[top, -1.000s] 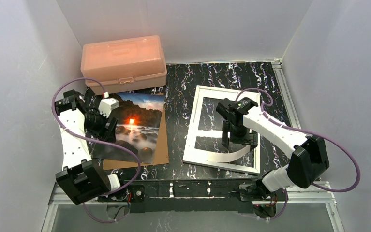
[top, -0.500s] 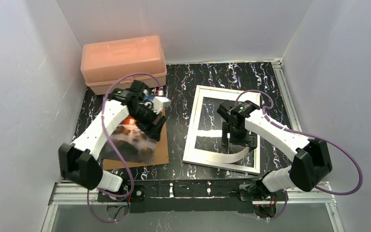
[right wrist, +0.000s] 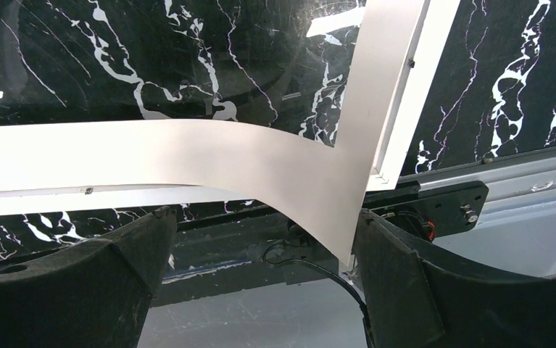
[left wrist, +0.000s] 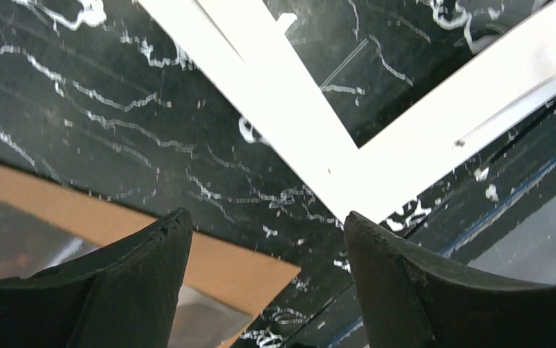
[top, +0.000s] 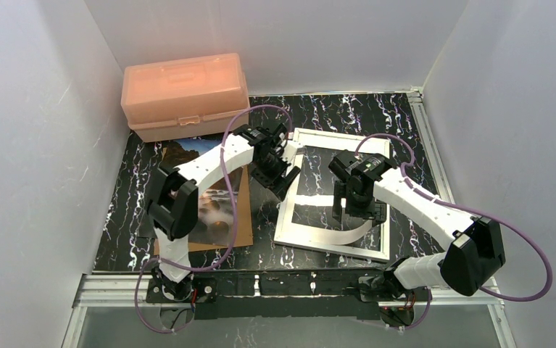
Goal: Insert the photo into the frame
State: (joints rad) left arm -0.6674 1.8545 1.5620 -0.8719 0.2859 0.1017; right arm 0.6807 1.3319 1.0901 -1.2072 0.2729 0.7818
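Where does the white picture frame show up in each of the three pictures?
Top view: the frame lies right of centre on the table.
Left wrist: one corner, upper middle.
Right wrist: one corner, right of centre.
Shared landmark: the black marbled table.

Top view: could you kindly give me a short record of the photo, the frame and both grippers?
photo: face up on the board, left of the frame, partly hidden
frame: flat on the table, right of centre, photo not in it
left gripper: open, empty, above the table between board and frame
right gripper: open, empty, above the frame's near part
box: far left corner
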